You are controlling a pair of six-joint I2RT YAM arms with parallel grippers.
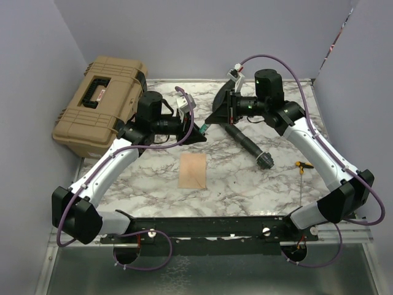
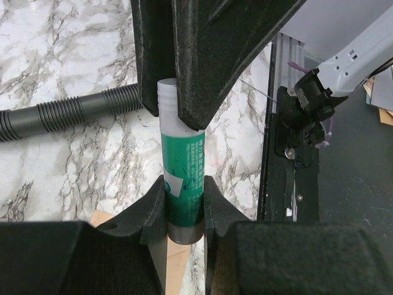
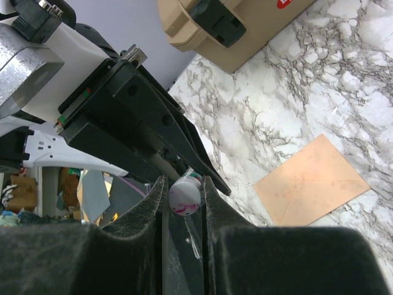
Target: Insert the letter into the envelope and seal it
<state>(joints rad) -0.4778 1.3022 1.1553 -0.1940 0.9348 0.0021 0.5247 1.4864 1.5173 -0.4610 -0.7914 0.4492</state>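
The envelope lies flat mid-table on the marble table, diagonal seams up, nothing touching it. Above and behind it, the left gripper clamps the body of a green glue stick, its label print too small to read; the right gripper grips the stick's white end. A ribbed black hose and a tan case lie beyond.

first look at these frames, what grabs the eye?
Both arms meet above the back of the marble table, sharing one green glue stick: the left gripper clamps its body, the right gripper its white cap end. The brown envelope lies flat mid-table, untouched. A tan hard case sits back left.
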